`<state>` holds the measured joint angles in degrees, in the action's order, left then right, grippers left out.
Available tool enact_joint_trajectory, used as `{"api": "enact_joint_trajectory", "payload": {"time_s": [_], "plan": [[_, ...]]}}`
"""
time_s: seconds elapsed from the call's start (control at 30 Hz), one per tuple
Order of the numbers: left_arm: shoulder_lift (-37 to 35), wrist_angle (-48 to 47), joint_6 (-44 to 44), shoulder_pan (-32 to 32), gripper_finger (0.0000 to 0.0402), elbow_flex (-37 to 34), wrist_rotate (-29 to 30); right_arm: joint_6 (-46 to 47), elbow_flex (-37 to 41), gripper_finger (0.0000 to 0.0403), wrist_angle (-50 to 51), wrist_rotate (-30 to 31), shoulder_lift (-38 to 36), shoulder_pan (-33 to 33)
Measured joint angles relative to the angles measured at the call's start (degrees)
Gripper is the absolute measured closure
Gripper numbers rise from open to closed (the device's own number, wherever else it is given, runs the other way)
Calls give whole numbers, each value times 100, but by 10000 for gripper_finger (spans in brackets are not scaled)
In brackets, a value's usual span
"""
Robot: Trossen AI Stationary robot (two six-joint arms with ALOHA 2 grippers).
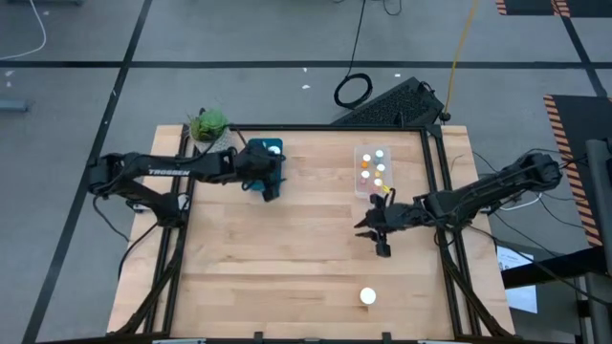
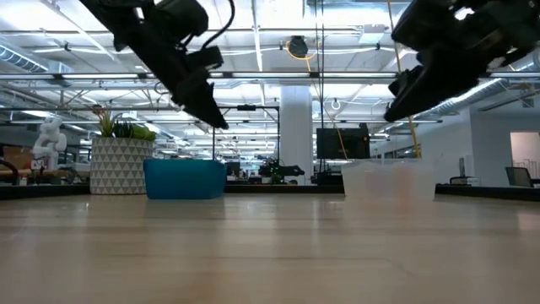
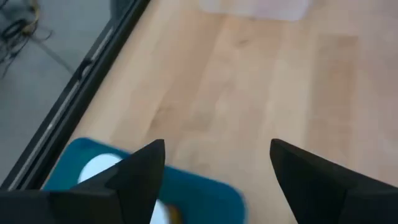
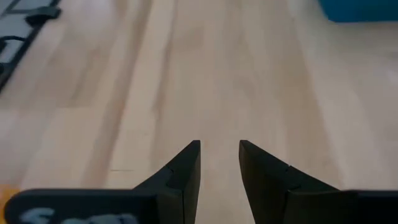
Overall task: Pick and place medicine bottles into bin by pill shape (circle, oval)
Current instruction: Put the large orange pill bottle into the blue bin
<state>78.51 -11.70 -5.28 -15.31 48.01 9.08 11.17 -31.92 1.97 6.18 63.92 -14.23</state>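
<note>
One bottle point(image 1: 368, 296) upright, cap skyward

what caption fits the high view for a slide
Left gripper open beside the blue bin; one bottle remains on the table.

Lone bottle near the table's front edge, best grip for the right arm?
Come straight down on the bottle and pinch its sides just under the white cap. It appears upright with bare wood all round. The right gripper, empty, is the nearer one.

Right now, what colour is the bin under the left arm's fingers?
The bin is blue-teal. It shows best in the low view, beside the patterned plant pot.
</note>
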Motion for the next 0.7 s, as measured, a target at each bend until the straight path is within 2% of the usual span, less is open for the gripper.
{"api": "enact_joint_trajectory", "payload": {"time_s": [0.27,0.5,0.7], "plan": [[-171,3,252,760,121,26,198,1293,0,300,24,631,-2,-1414],[-171,10,568,1326,121,26,208,3206,0,300,560,1402,35,-2880],[-171,276,726,1708,121,24,208,4251,-4,300,118,1686,760,-3759]]}}
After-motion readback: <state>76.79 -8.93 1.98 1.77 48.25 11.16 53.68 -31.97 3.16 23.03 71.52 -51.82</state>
